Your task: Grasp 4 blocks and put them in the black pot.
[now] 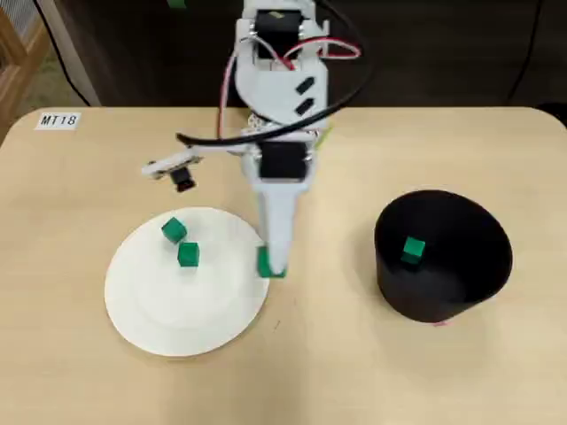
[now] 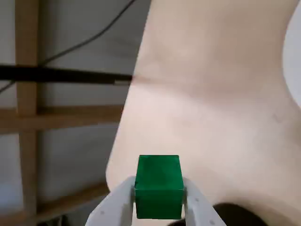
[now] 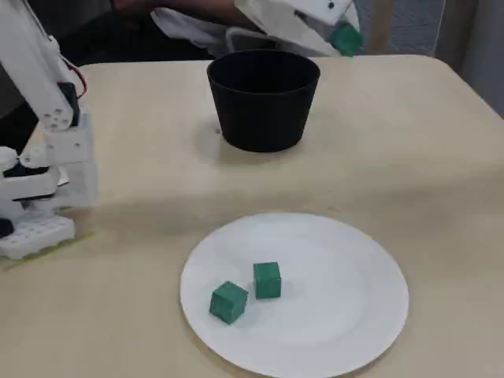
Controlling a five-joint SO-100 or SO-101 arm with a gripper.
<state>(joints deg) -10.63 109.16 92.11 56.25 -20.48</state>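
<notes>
My gripper point(image 2: 159, 200) is shut on a green block point(image 2: 159, 186), which sits squarely between the two white fingers. In the overhead view this block point(image 1: 265, 263) shows by the right rim of the white plate point(image 1: 177, 310). In the fixed view it hangs in the air point(image 3: 345, 37), above and right of the black pot point(image 3: 264, 110). Two more blocks point(image 1: 174, 230) point(image 1: 188, 255) lie close together on the plate point(image 3: 331, 315). Another block point(image 1: 413, 250) rests inside the black pot point(image 1: 416, 301) on the right.
The arm's white base point(image 3: 47, 157) stands at the table's left side in the fixed view. A label reading MT18 point(image 1: 58, 119) is stuck near the far left corner. Bare tabletop lies between plate and pot.
</notes>
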